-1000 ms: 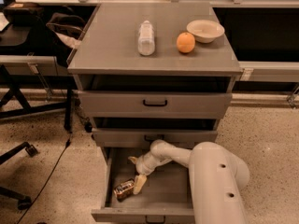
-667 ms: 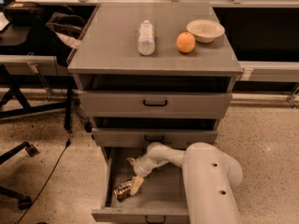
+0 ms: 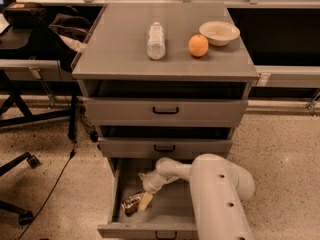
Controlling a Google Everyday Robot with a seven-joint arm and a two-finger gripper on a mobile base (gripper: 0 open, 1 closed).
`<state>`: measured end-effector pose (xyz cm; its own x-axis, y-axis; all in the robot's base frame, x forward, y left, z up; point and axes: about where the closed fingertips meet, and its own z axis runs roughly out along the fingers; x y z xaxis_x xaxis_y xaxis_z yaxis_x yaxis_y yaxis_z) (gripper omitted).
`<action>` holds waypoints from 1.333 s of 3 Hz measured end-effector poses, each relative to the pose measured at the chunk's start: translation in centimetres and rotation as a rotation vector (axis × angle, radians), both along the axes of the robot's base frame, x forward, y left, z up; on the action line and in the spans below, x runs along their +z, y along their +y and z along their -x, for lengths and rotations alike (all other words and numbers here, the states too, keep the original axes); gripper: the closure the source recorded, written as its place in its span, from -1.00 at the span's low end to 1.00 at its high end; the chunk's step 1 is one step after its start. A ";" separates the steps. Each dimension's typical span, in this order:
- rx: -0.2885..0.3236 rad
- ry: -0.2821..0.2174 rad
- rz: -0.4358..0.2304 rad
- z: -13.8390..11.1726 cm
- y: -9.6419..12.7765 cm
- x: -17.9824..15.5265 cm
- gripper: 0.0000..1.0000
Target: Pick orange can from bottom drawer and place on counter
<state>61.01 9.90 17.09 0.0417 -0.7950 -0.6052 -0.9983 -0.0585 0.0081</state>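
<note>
Gripper (image 3: 145, 201) has edged down within the open bottom drawer (image 3: 167, 210) to sit against the can (image 3: 131, 203) lying on its floor; it has not closed yet, so the lift to the counter (image 3: 120, 49) is judged pending.

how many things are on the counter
3: clear bottle near centre, orange fruit right of it, bowl far right. None seem hidden. The gripper is in the bottom drawer by the orange can.
</note>
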 end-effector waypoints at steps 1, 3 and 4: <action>-0.034 0.018 0.009 0.2 0.1 -1.0 -1.00; 0.011 0.058 -0.019 1.1 0.9 -2.6 -1.00; 0.033 0.084 -0.041 1.5 1.2 -3.4 -1.00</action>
<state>59.48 11.07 13.67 0.0153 -0.7687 -0.6394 -0.9916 -0.0936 0.0889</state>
